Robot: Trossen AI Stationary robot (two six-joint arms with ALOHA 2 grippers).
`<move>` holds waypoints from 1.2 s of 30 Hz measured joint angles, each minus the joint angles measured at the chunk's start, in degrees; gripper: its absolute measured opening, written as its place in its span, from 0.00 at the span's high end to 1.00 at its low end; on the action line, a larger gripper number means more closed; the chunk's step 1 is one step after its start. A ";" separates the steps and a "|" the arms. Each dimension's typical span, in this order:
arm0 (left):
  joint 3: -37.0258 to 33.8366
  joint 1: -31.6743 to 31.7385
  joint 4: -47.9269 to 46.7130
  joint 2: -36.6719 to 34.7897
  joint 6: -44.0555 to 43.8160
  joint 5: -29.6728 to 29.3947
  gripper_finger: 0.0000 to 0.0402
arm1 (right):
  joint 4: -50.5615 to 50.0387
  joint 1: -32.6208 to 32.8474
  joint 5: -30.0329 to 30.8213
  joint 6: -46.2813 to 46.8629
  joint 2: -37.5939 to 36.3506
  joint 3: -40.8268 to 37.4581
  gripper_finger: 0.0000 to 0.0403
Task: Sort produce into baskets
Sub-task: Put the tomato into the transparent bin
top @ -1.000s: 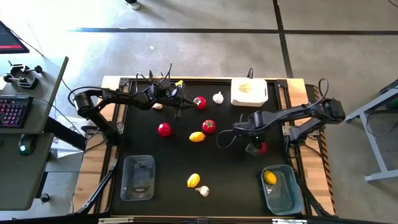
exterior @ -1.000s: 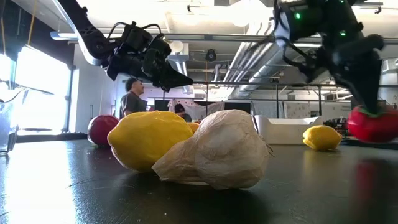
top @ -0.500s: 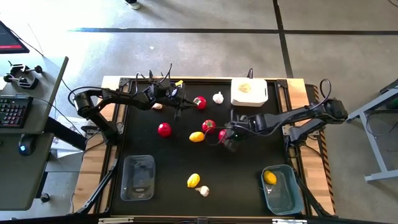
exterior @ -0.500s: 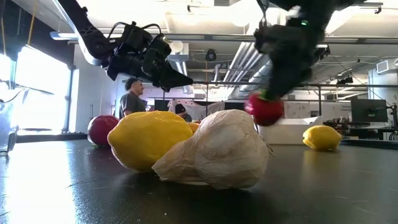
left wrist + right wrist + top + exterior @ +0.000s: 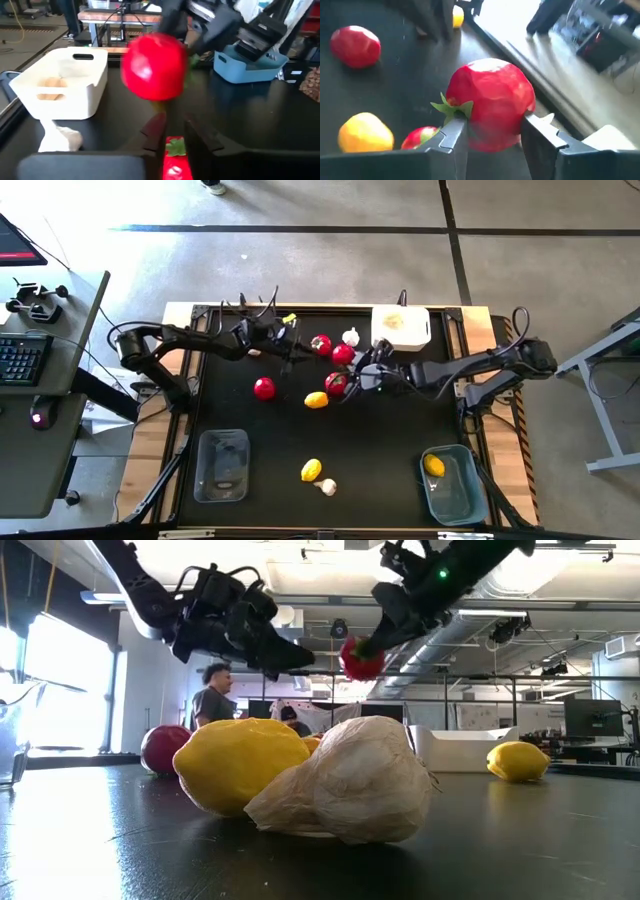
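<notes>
Black tabletop (image 5: 380,440) under both arms, produce scattered across it
White tub (image 5: 401,328) at the far edge, garlic bulb (image 5: 351,337) just beside it; blue-grey tub (image 5: 450,483) at the near right corner with one lemon (image 5: 434,466) inside; clear tub (image 5: 222,465) at the near left, seemingly empty
Right gripper (image 5: 362,370) reached over the middle of the tabletop, lifted clear of the surface, fingers (image 5: 451,134) clamped on a red tomato (image 5: 491,110) with its green stem showing to one side
Left gripper (image 5: 287,350) hung above the far left-centre, close to the carried tomato; fingers held apart with nothing in their grip, so open and empty
More tomatoes loose on the tabletop: one (image 5: 321,344) near the left gripper, one (image 5: 335,383) under the right arm, one (image 5: 264,388) farther left
Loose lemons at centre (image 5: 316,400) and near the front (image 5: 311,470), a second garlic bulb (image 5: 326,487) touching the front lemon
Step in hand, by judgement: carrying a picked tomato to the left gripper to hand it over, sorting far from done
Next move likely to call for passing the tomato to the left gripper, then letting go once the left fingers hold it
</notes>
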 joint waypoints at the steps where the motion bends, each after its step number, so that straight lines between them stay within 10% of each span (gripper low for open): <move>1: 0.00 -0.79 0.12 0.00 0.03 -0.78 0.83 | 1.55 -0.36 -0.13 -1.83 -0.02 0.00 0.68; 7: 0.00 -3.79 1.60 0.00 -0.12 -15.60 0.56 | 5.07 -1.69 -1.27 -8.42 -0.02 0.00 0.70; 14: 1.13 -4.67 1.79 0.00 -2.95 -16.92 0.31 | 6.78 -1.99 -2.46 -9.96 0.00 0.00 0.71; 36: 4.52 -7.10 2.38 -0.09 -0.15 -16.92 0.29 | 11.67 -1.96 -5.85 -12.99 -0.02 -0.04 0.71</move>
